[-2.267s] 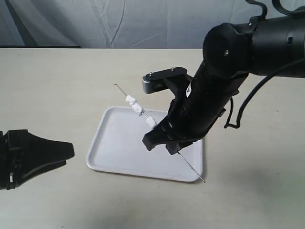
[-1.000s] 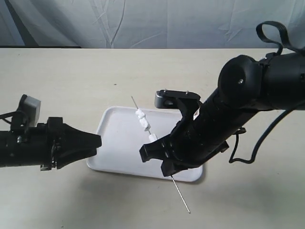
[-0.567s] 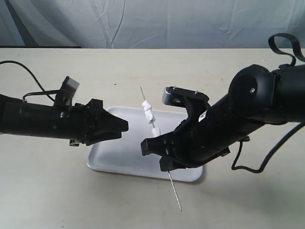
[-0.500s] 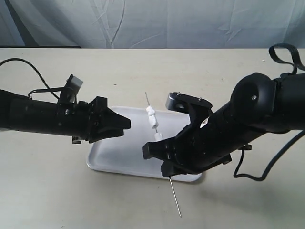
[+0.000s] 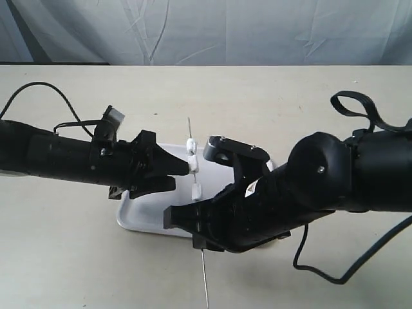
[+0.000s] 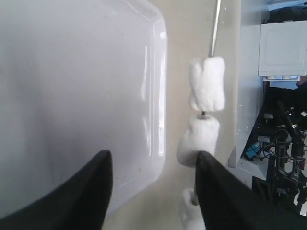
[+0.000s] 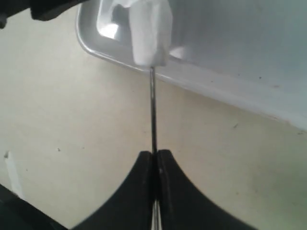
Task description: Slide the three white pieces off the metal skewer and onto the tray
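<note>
- Exterior: the right gripper (image 5: 199,239) is clamped on the skewer (image 5: 204,277), which stands steep over the tray (image 5: 143,209). All three pieces (image 5: 192,145) are threaded on it above that grip. The left gripper (image 5: 185,167) has its tips right beside them. There's a small sticker (image 5: 250,188) on the right arm, too tiny to read.
- Left wrist: fingers (image 6: 91,191) are spread apart, with the pieces (image 6: 207,84) by one finger just off the tray's rim (image 6: 160,96).
- Right wrist: jaws are pinched tight on the skewer (image 7: 152,110), and one piece (image 7: 149,28) sits over the tray's edge (image 7: 216,82).

A lab rig — bare beige table (image 5: 64,257), draped grey backdrop (image 5: 225,29).
</note>
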`<state>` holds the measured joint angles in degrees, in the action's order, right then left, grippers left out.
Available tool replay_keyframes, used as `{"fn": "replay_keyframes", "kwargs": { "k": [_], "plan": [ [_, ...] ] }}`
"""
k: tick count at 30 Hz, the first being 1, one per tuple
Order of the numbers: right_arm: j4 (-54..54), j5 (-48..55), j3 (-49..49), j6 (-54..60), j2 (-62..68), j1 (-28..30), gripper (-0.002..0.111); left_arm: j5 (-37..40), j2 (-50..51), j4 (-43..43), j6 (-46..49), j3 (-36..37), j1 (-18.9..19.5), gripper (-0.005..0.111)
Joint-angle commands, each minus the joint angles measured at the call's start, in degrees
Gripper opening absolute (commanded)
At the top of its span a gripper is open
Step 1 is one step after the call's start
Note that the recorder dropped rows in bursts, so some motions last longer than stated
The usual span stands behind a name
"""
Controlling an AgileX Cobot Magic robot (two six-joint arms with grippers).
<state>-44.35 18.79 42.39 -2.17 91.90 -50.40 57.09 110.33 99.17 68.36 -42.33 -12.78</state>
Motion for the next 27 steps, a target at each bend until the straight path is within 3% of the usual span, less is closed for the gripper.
{"fn": "replay_keyframes", "kwargs": {
  "k": [1,7,12,27],
  "plan": [
    [11.76,0.81,-0.81,-12.31,-0.36,-0.06,-0.001,1.28,0.04,0.78,0.7,-0.48,-0.39,0.052],
    [12.83,3.53,-2.17,-15.38,-0.36,-2.33,-0.001,-0.37,0.04,0.78,0.68,-0.81,-0.39,0.052],
    [12.51,0.04,-2.17,-15.38,-0.36,-6.25,-0.001,0.45,0.04,0.78,0.68,-1.08,-0.39,0.052],
    [10.14,-1.05,-2.17,-15.28,-0.36,-6.36,-0.001,1.75,0.04,0.78,0.57,-1.08,-2.74,0.047]
  ]
}}
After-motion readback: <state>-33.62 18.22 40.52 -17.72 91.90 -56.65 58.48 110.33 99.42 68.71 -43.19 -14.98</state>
